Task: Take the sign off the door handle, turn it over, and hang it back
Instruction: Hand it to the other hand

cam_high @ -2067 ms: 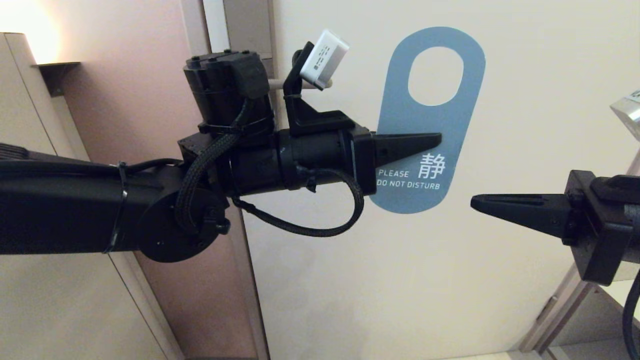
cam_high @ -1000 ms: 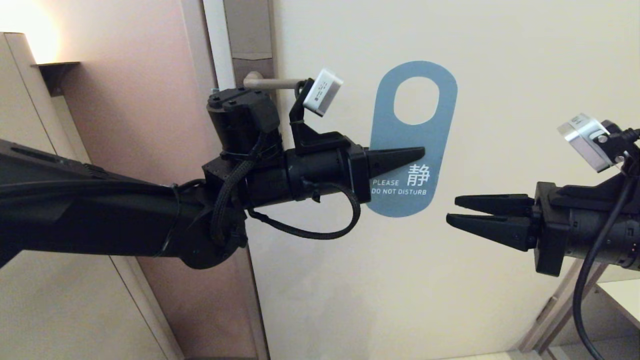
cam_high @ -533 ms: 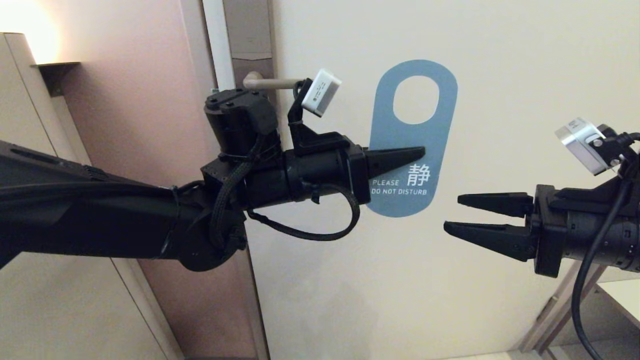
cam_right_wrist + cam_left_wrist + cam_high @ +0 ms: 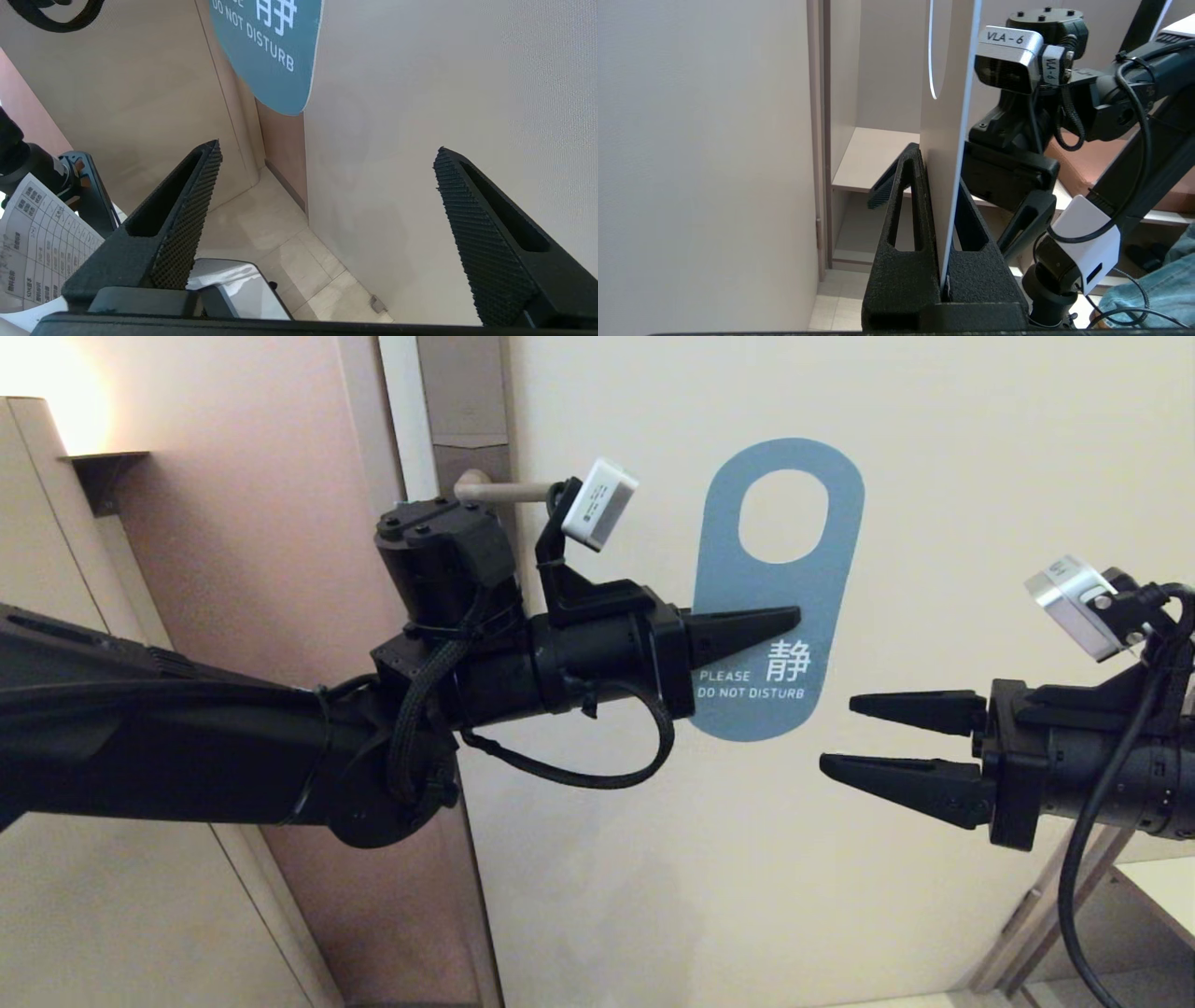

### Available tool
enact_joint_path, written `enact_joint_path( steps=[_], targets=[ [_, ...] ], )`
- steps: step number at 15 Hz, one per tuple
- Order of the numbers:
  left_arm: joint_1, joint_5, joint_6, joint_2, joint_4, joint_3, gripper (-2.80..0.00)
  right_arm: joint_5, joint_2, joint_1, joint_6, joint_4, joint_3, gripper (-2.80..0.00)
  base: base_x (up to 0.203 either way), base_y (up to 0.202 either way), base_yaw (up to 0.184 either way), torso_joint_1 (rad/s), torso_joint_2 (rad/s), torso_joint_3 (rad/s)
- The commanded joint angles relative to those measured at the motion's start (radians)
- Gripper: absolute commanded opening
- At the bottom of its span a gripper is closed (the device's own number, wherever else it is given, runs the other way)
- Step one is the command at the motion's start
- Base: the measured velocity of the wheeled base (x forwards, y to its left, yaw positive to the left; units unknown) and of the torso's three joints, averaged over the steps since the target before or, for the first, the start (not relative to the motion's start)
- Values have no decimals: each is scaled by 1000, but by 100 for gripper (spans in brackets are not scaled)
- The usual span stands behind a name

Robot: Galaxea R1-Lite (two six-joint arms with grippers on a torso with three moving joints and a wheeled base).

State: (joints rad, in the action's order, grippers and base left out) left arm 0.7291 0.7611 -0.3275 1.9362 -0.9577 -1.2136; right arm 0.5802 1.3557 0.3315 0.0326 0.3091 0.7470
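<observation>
Treat the flat teal-blue door-hanger sign with the oval hole as light, thin and stiff enough to stay flat when pinched at one edge; expect smooth, slippery faces. It sits at frame centre, off the slim beige metal door handle at upper left. The left gripper is clamped on its left edge. The right gripper waits spread wide at lower right; take the free lower right edge. The long axis runs near-vertical, hole end up, blue face toward you.
</observation>
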Motion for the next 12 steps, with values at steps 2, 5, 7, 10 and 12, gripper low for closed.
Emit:
enact_joint_path(
  steps=[2,5,7,10,12],
  targets=[
    [13,3,-21,-8,-10,6,-280,4,6,1,3,4,0,0,0,0,0,0,0,0],
    [35,3,-72,0,-63,6,-280,4,9,0,3,4,2,0,0,0,0,0,0,0],
    [56,3,-99,4,-87,6,-280,4,12,0,3,5,4,0,0,0,0,0,0,0],
    [79,1,-111,3,-90,22,-280,6,18,1,1,41,3,0,0,0,0,0,0,0],
    [87,1,-111,4,-92,43,-280,6,25,0,1,56,1,0,0,0,0,0,0,0]
  ],
)
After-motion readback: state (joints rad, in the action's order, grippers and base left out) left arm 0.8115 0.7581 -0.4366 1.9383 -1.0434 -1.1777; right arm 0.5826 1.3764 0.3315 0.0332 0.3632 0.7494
